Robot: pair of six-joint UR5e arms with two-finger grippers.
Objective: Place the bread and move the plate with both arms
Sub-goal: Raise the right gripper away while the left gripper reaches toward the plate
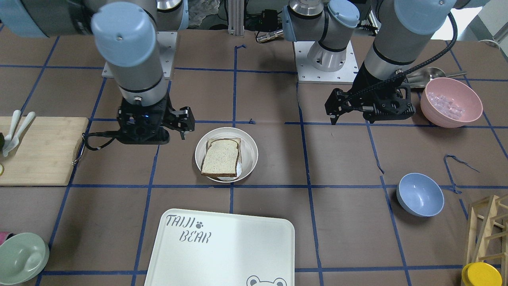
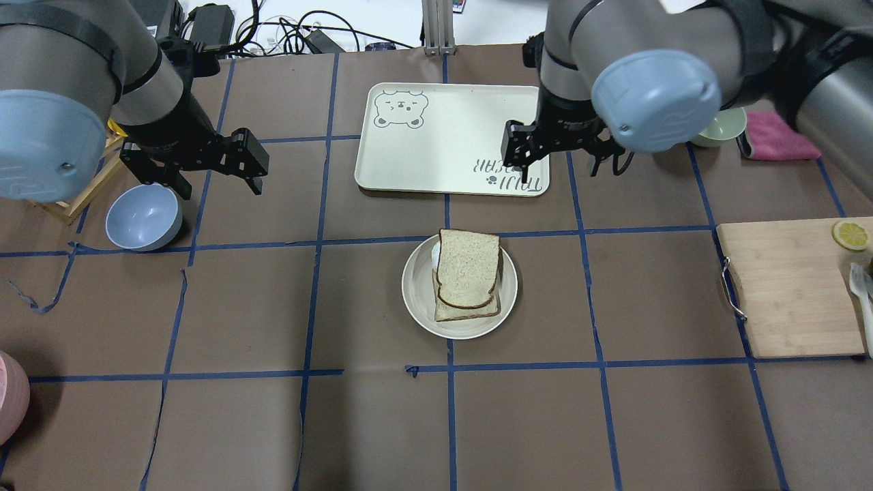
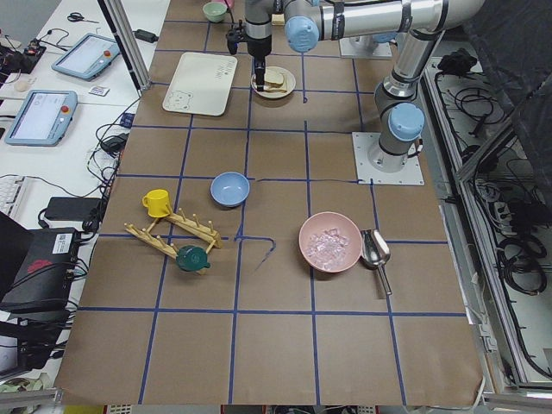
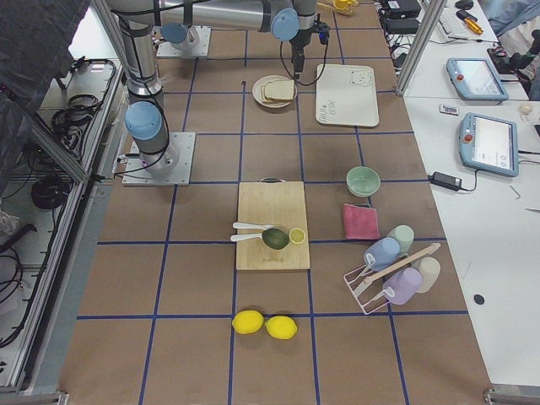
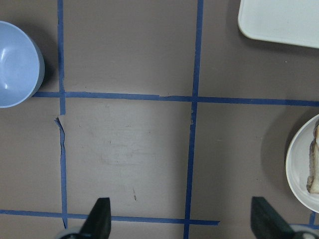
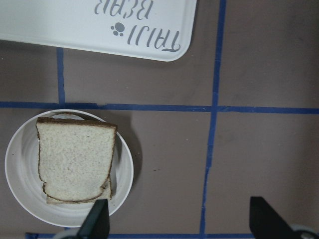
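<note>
The bread (image 2: 468, 265), a dark-crusted whole-wheat slice, lies on top of a paler slice on the round cream plate (image 2: 417, 300) at the table's middle. A bit of egg white shows under the slices. My left gripper (image 2: 217, 179) is open and empty, raised well to the left of the plate, whose rim (image 5: 299, 169) shows at the right edge of the left wrist view. My right gripper (image 2: 558, 166) is open and empty, raised to the right of the plate. In the right wrist view the bread (image 6: 75, 164) and plate (image 6: 20, 172) lie at lower left.
The white "TAIJI BEAR" tray (image 2: 436, 153) lies just beyond the plate. A blue bowl (image 2: 143, 217) and a wooden rack (image 2: 75, 198) sit by the left gripper. A cutting board (image 2: 791, 286) with a lemon slice lies right. A pink bowl (image 1: 450, 101) stands near the left arm.
</note>
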